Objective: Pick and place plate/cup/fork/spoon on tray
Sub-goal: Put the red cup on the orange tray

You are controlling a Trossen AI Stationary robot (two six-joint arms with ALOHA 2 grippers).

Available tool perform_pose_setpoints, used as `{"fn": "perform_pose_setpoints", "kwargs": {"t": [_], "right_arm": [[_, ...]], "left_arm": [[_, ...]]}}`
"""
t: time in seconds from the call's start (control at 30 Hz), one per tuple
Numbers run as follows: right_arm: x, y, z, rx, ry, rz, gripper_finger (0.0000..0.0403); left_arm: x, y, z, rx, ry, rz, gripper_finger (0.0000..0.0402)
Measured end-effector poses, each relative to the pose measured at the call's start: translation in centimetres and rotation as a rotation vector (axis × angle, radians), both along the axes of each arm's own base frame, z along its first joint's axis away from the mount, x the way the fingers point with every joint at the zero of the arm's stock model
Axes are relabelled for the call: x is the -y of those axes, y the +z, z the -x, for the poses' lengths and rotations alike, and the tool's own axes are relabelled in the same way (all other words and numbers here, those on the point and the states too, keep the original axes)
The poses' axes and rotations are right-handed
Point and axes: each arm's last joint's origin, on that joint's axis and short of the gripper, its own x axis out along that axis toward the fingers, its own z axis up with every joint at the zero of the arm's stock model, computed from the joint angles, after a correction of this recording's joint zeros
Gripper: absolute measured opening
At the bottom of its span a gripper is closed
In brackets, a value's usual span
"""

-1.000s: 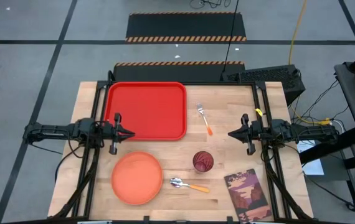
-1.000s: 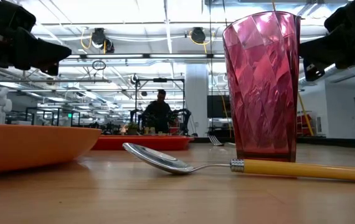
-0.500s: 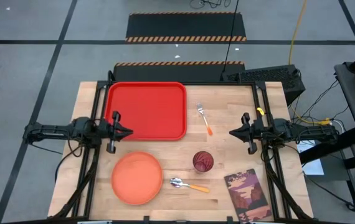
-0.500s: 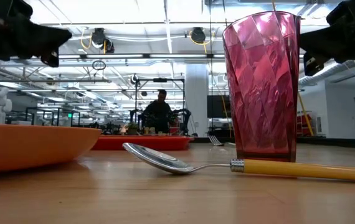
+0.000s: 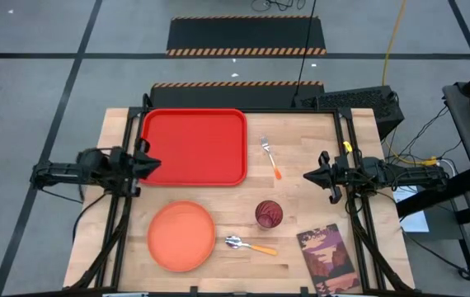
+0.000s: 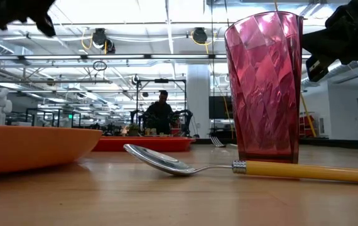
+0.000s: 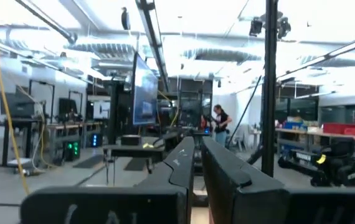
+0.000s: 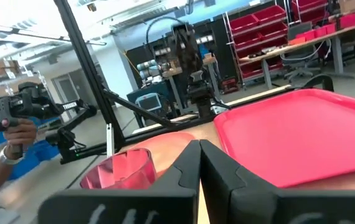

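Observation:
The red tray [image 5: 194, 147] lies at the table's far left. The orange plate [image 5: 182, 235] lies flat near the front edge. The dark red cup [image 5: 269, 214] stands upright to its right. The orange-handled spoon [image 5: 250, 245] lies in front of the cup. The fork [image 5: 270, 157] lies right of the tray. My left gripper [image 5: 154, 163] is shut and empty, high over the tray's left rim. My right gripper [image 5: 307, 175] is shut and empty, above the table right of the fork. The right wrist view shows the tray [image 8: 289, 137] and the cup [image 8: 118, 171].
A brownish printed book [image 5: 327, 257] lies at the front right corner. Bare wood lies between the fork and the right arm. In the right wrist view a person's hand [image 8: 12, 127] holds a device beyond the table. Another person [image 6: 161, 110] stands far behind.
My left gripper has drawn back toward the table's left edge and risen, going from beside the tray's near left corner to its left rim. It has also turned about its own axis. In the low view it has climbed almost out of the picture's top.

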Motion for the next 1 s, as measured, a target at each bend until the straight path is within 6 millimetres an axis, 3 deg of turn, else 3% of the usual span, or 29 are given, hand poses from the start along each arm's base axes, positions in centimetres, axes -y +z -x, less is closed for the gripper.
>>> {"fn": "perform_pose_setpoints", "kwargs": {"t": [0.27, 0.53, 0.83, 1.0], "right_arm": [[0.0, 0.0, 0.0, -0.003, 0.008, -0.075, 0.0], [0.0, 0.0, 0.0, -0.008, 0.017, -0.158, 0.0], [0.0, -0.3, -0.2, -0.041, 0.012, -0.134, 0.0], [0.0, -0.5, -0.4, -0.067, 0.008, -0.1, 0.0]], "left_arm": [[0.0, 7.2, 0.3, -0.115, 0.003, -0.025, 0.0035], [0.3, 13.1, -2.4, -0.243, -0.021, -0.112, 0.0035], [0.5, 18.5, -5.0, -0.493, -0.042, -0.161, 0.0035], [0.9, 20.2, -7.0, -0.545, -0.059, -0.186, 0.0035]]}}
